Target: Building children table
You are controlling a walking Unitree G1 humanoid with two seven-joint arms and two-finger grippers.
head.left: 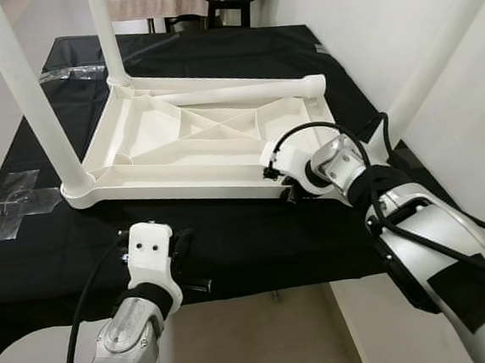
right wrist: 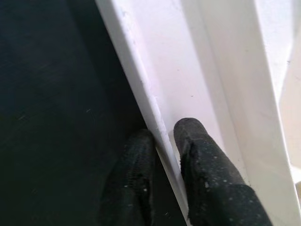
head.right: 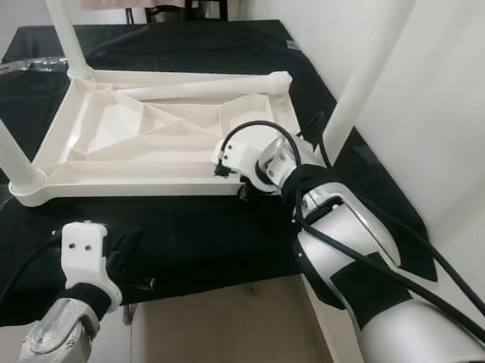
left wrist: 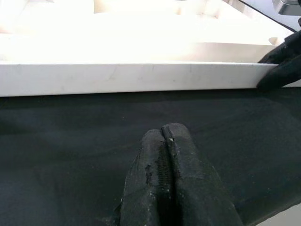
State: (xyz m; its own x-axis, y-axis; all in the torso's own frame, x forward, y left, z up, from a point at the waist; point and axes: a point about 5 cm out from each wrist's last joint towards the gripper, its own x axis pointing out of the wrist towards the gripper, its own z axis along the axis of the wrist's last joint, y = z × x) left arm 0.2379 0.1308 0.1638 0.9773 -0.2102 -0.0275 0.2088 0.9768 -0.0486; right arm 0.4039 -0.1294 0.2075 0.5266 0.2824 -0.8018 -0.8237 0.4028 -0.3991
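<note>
- The right hand [right wrist: 162, 136] is pinched on the near rim of the upturned white tabletop [head.left: 196, 134], close to its near right corner; in the right wrist view one black finger is seen inside the rim and the other outside it, against the black cloth [head.left: 248, 240].
- The left hand [left wrist: 164, 155] is pressed together with nothing between its fingers, and is laid low over the black cloth, short of the same near rim and apart from it.
- From the right hand, the tabletop is spread away forward and to the left; its near rim is run crosswise in front of both hands.
- From the left hand, the rim is straight ahead, and the right hand's fingers are seen off at the far end of that rim.
- The loose leg [head.left: 235, 91] is laid across the far part of the tabletop's underside, its long axis crosswise, roughly parallel to the near rim, with its thicker end toward the right.
- It is judged that the right hand is the nearer to that thicker end, though a reach forward over the ribs would be called for.
- Legs counted: two standing upright in the left corners, near [head.left: 31, 98] and far [head.left: 107, 36]; one standing upright in the near right corner, its foot hidden behind the right arm; one lying loose. Four in all.
- One tabletop and one bench [head.left: 28, 251] under the cloth are counted.
</note>
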